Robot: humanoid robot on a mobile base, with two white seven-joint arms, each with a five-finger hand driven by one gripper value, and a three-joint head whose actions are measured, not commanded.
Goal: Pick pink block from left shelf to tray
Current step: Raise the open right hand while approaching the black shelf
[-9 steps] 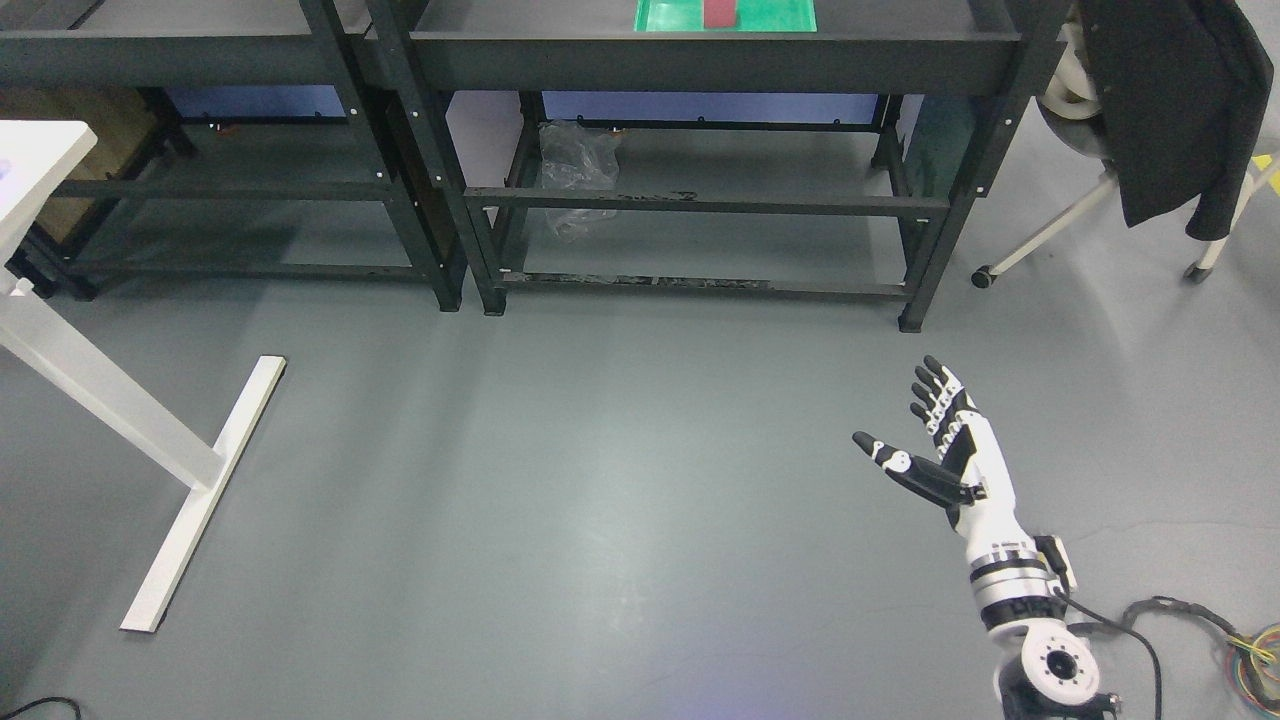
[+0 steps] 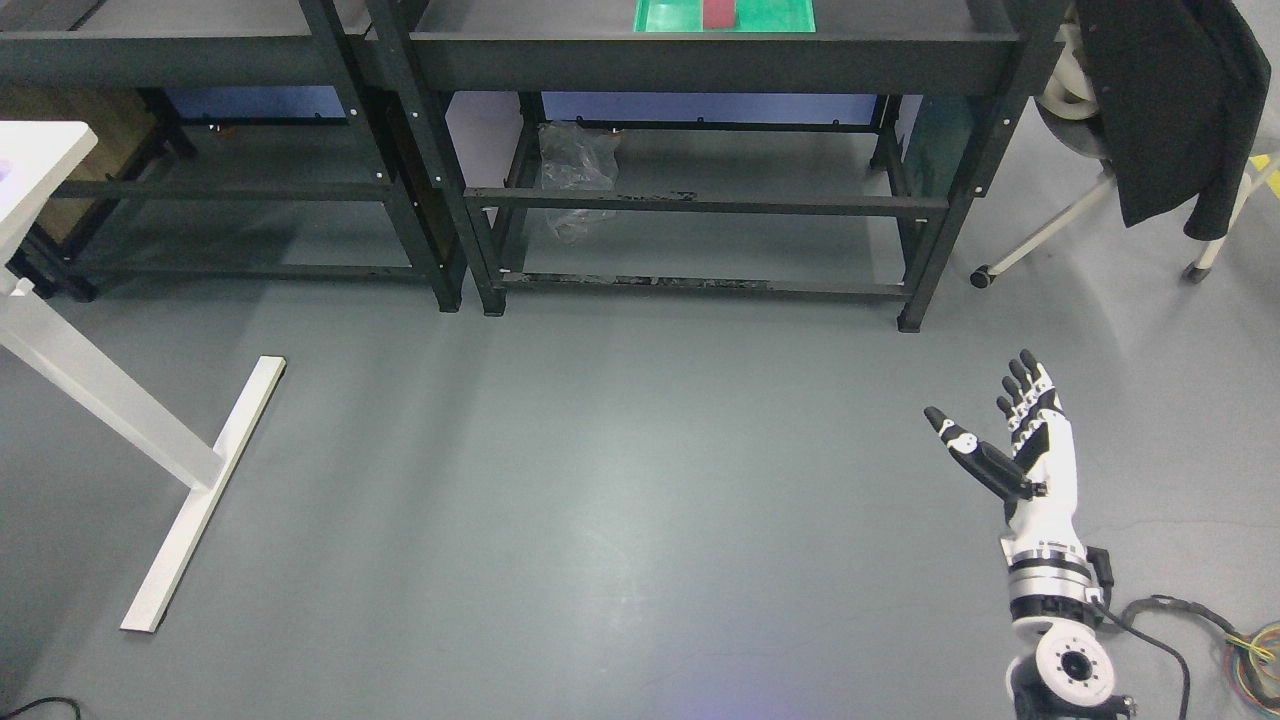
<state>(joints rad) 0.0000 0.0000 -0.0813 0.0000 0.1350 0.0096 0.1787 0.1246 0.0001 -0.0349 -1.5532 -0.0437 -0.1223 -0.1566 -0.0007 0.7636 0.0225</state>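
Observation:
A green tray [image 2: 770,15] lies on the top of the right-hand black shelf [image 2: 700,60], cut off by the picture's upper edge. A dark pink block [image 2: 718,13] rests in it. My right hand [image 2: 1000,420] is raised over the grey floor at the lower right, far below and to the right of the tray, its fingers spread and holding nothing. The left-hand black shelf [image 2: 200,45] shows no block on the part in view. My left arm does not show.
A white table leg and foot [image 2: 190,490] cross the floor at the left. A crumpled clear plastic bag [image 2: 575,165] lies on the right shelf's lower level. A chair with a black coat [image 2: 1170,100] stands at the upper right. Cables [image 2: 1200,625] lie at the lower right.
My right hand has moved to the right and turned slightly more upright. Its fingers stay spread. Nothing else moved.

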